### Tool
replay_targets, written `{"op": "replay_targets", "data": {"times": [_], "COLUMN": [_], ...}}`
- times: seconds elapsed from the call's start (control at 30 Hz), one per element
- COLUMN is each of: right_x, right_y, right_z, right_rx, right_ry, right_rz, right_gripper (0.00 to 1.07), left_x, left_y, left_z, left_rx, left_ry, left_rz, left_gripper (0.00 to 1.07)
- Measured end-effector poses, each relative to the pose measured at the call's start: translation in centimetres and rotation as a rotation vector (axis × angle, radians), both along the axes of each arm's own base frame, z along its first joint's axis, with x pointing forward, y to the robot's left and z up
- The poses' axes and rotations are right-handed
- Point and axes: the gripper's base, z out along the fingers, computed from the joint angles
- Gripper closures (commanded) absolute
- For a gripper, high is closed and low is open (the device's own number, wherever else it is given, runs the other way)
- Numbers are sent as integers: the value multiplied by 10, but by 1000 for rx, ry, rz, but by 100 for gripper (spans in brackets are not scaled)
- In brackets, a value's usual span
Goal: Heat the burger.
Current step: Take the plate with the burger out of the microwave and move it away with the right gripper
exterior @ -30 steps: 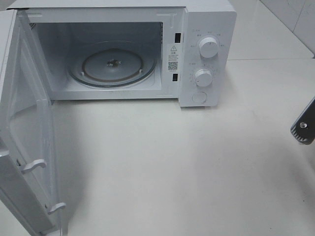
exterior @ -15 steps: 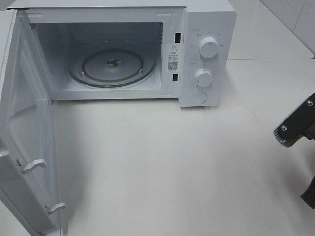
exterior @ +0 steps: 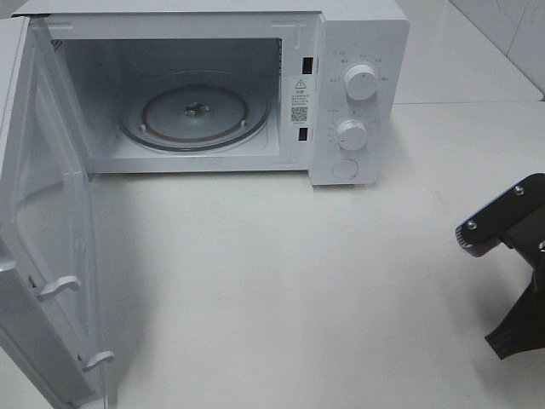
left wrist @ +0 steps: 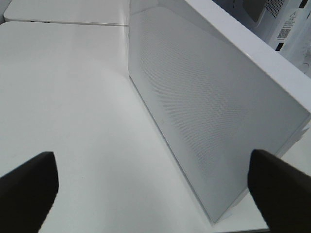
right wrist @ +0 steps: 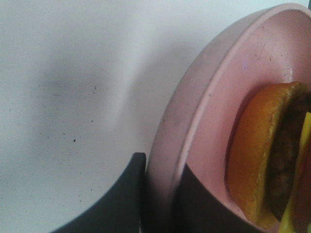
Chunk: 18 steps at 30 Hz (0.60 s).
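In the right wrist view the burger (right wrist: 260, 155) sits on a pink plate (right wrist: 194, 116); its golden-brown bun and dark patty show, and the rest is cut off by the frame. My right gripper (right wrist: 163, 204) is shut on the plate's rim, one dark finger outside it and one inside. From the high camera only black parts of the right arm (exterior: 507, 234) show at the right edge, with burger and plate out of frame. My left gripper (left wrist: 154, 189) is open, with nothing between its fingers, beside the microwave door (left wrist: 204, 111).
A white microwave (exterior: 358, 43) stands at the back of the white table (exterior: 298, 281). Its door (exterior: 43, 239) is swung wide open to the left. Inside lies a bare glass turntable (exterior: 196, 115). Two knobs (exterior: 361, 83) are on its right panel.
The right arm has come in from the right edge, moving left and down into the high view. The microwave and the left gripper have not moved.
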Motion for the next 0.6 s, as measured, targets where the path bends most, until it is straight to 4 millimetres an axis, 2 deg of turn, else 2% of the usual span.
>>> {"op": "replay_targets", "data": {"times": [0.1,0.17,0.37,0.43,0.6], "right_x": [1,4,6,8,10], "right_y": [1,3,7,8,8], "right_z": [-3,-15,-28,-38,-47], "right_rx": [-8,-20,-15,-21,-29], "right_ry": [6,19,40,42,32], "right_rz": [-2,-14,-19,-35,-68], "right_gripper": [104,103,103,103,101], "left_x": [0,0,0,0,0], "left_y": [0,0,0,0,0], "left_z": [0,0,0,0,0], "left_rx": [0,0,0,0,0], "left_ry": [0,0,0,0,0], "left_rz": [0,0,0,0,0], "left_gripper": [9,9,9,9,9]}}
